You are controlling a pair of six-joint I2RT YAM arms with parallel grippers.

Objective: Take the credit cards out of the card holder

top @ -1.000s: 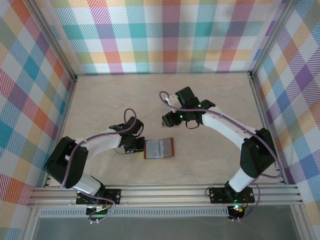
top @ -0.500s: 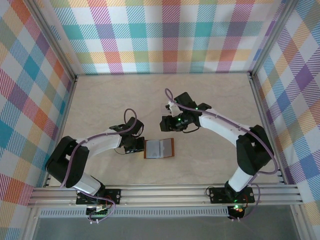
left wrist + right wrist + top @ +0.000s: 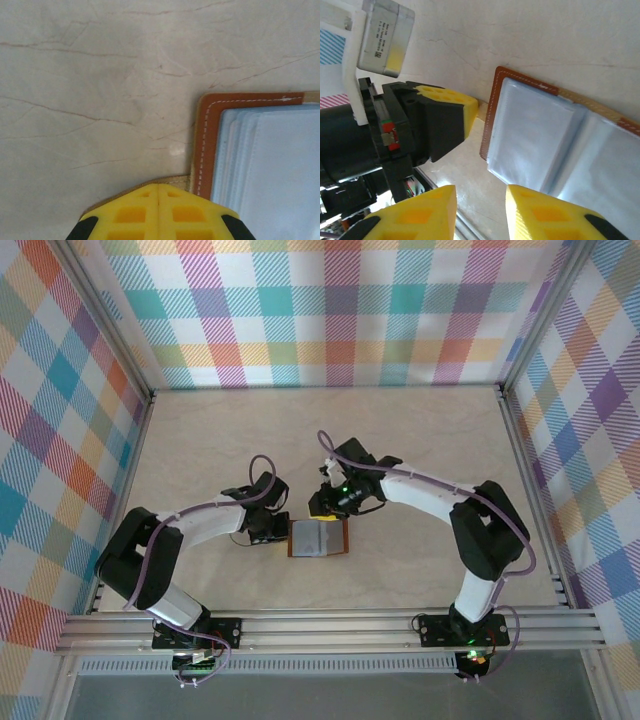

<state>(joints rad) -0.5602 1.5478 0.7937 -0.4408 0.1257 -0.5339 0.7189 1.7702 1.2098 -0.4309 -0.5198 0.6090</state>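
The card holder (image 3: 318, 538) lies open and flat on the table, reddish-brown leather round grey clear-plastic pockets (image 3: 270, 170). The credit cards are hidden inside the layered pockets; I cannot make out single cards. My left gripper (image 3: 274, 530) is shut at the holder's left edge (image 3: 206, 145), its yellow tips (image 3: 158, 189) resting on the tan strap tab (image 3: 177, 180) that runs beneath them. My right gripper (image 3: 325, 508) hovers over the holder's far edge, open, with nothing between its fingers (image 3: 480, 200). Below it lie the leather corner (image 3: 492, 115) and the pockets (image 3: 540, 140).
The marble-patterned tabletop (image 3: 420, 440) is bounded by checked walls and an aluminium frame rail (image 3: 330, 625) at the near edge. In the right wrist view the left gripper (image 3: 447, 107) and its wrist body sit close beside the holder.
My right gripper has come down and to the left, from behind the holder to just over its far edge, and its jaws have narrowed. The left arm and holder have stayed put.
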